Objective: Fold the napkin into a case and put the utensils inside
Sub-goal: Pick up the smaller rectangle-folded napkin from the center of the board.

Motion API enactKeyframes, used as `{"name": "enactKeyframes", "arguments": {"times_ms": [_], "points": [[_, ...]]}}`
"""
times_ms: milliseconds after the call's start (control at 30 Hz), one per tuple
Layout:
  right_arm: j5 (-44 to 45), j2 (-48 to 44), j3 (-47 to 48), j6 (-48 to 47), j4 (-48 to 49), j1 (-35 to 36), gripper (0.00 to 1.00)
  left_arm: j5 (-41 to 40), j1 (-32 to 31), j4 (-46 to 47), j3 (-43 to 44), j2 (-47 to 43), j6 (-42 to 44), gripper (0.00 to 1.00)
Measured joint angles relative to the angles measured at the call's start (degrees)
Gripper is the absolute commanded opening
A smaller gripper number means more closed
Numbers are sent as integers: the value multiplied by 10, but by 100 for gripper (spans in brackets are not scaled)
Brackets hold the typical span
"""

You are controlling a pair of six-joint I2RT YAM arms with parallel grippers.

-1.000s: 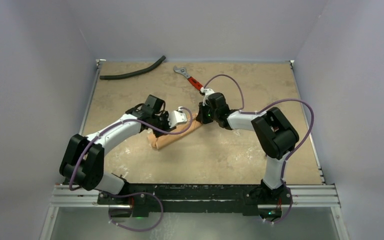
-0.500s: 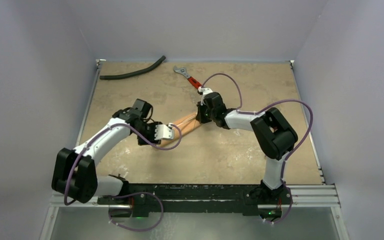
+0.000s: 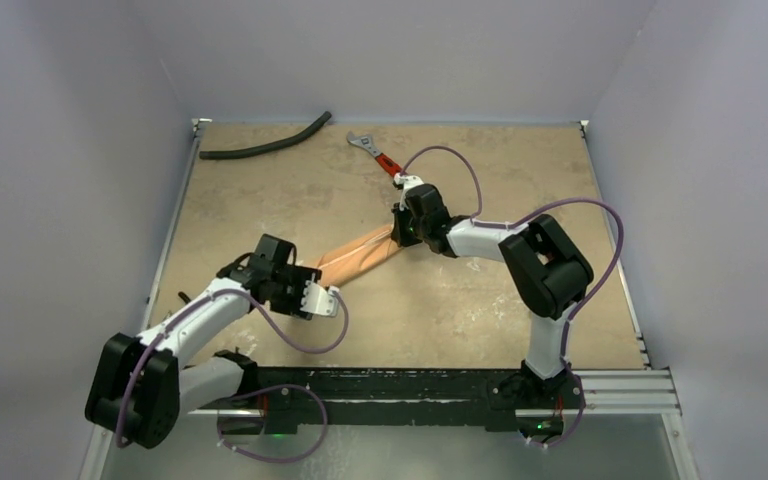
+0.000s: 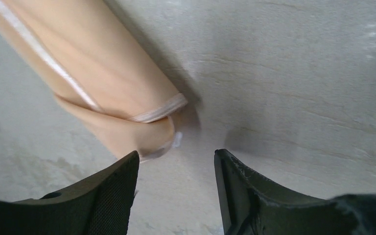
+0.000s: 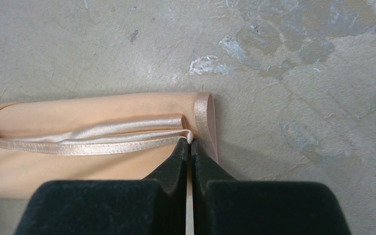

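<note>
Quick rundown for you, going by the overhead view: the napkin (image 3: 355,256) is folded down to a long skinny strip lying flat near the middle of the table (image 3: 480,310); it runs from an 8 o'clock end up to a 2 o'clock end; it's a layered band with the shiny hem running along it, not a finished pocket.

Your right gripper (image 3: 398,236) is parked on the 2 o'clock end; in its wrist view the two black fingers (image 5: 174,166) are pressed tight together with no gap; their tips meet right at the corner where the hems fold over, so it looks like you've got the napkin pinched there.

Your left gripper (image 3: 332,302) is off at 7 o'clock from the strip's near end, close to it but not on it; in its wrist view the fingers (image 4: 112,191) stand apart with bare table between them, gripping nothing; the rounded end of the napkin sits just past the left fingertip, at about 11 o'clock from the gap.

Other stuff: a red-handled wrench (image 3: 377,155) at 12 o'clock from the right gripper, near the far edge; a curved black hose (image 3: 265,145) up in the 11 o'clock corner; both well apart from the napkin.
</note>
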Motion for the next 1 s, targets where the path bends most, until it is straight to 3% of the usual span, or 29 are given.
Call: {"name": "enactKeyframes", "arguments": {"times_ms": [333, 667, 900, 1000], "points": [[0, 0, 7, 0, -14, 1, 0, 37, 0, 96, -99, -165, 99, 56], [0, 0, 11, -2, -23, 1, 0, 42, 1, 149, -97, -56, 146, 51], [0, 0, 14, -2, -30, 4, 0, 50, 1, 180, -85, -9, 148, 32], [0, 0, 14, -2, -30, 4, 0, 52, 1, 178, -71, 19, 160, 30]]}}
